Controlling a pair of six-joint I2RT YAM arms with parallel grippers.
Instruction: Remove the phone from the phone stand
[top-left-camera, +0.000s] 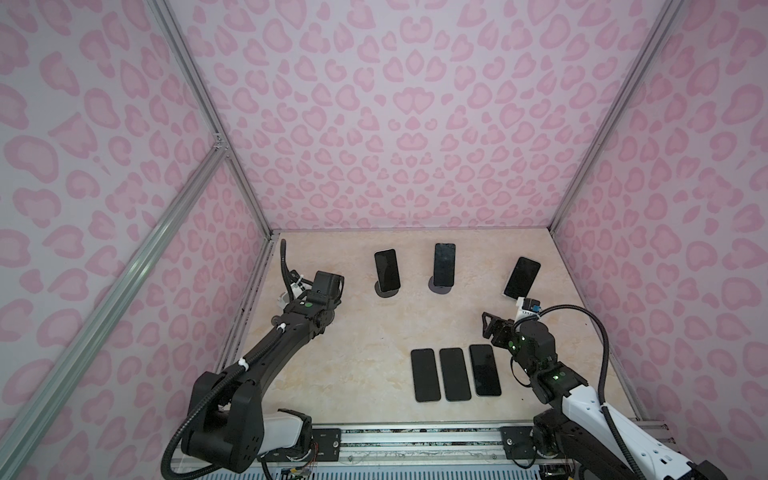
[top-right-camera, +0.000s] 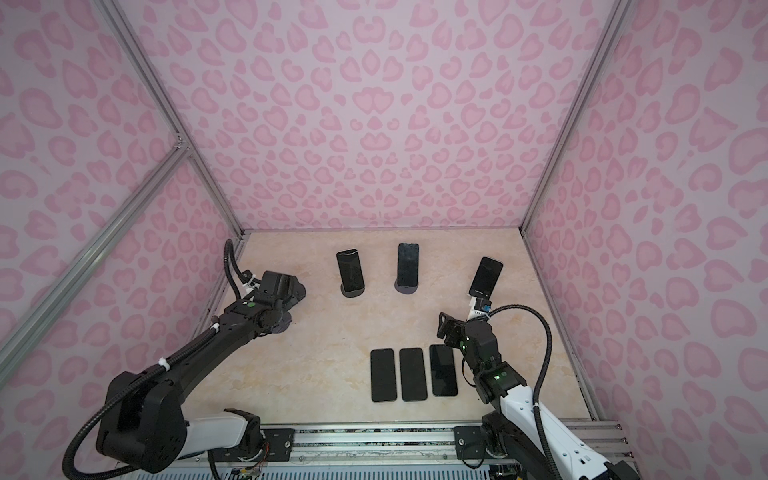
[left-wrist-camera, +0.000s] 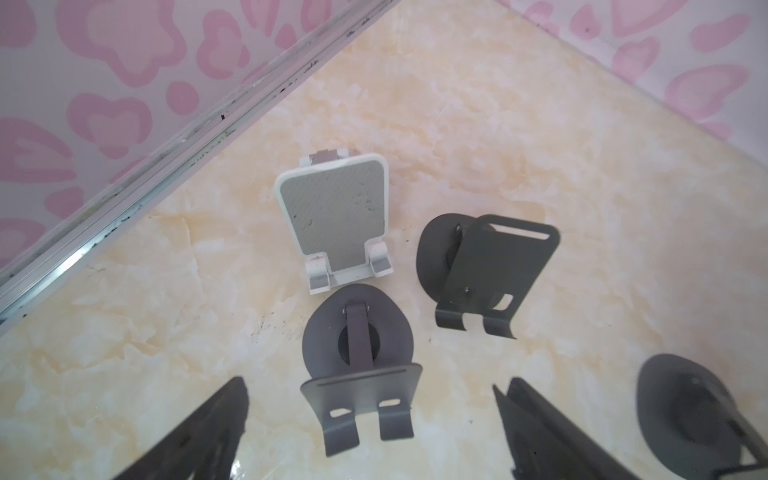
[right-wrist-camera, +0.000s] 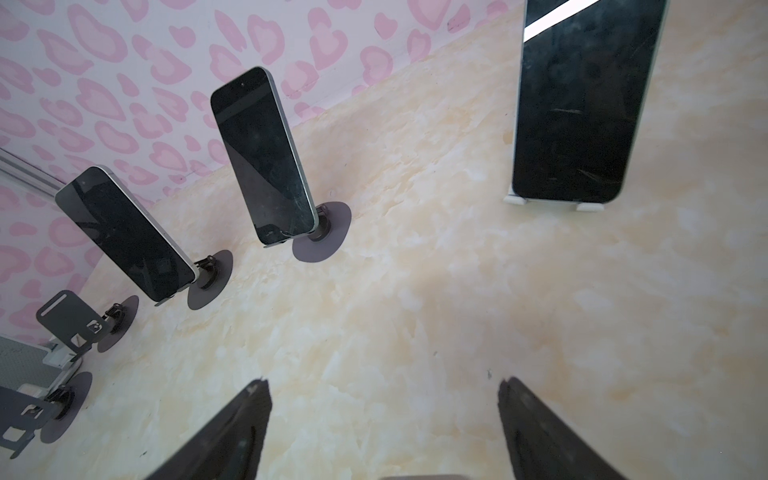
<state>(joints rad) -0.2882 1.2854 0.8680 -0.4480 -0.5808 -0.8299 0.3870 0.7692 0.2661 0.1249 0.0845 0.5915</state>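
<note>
Gaping wide, both left gripper (left-wrist-camera: 370, 379) and right gripper (right-wrist-camera: 381, 382) are seen empty; the propped phone (right-wrist-camera: 582, 99) could be toppled off its white stand (right-wrist-camera: 514, 200) by a skewed approach.

Black arms (top-left-camera: 266, 357); white base links (top-left-camera: 594, 409); ribbed cables (top-left-camera: 603, 336); green dots (top-left-camera: 308, 304)

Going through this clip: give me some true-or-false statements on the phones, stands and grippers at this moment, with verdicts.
1. Three flat phones lie side by side on the table. True.
2. The left gripper holds a phone. False: it is open and empty.
3. Three standing phones are propped on stands at the back. True.
4. The white stand in the left wrist view carries a phone. False: it is empty.
5. The right gripper is shut. False: its jaws stand apart, holding nothing.
</note>
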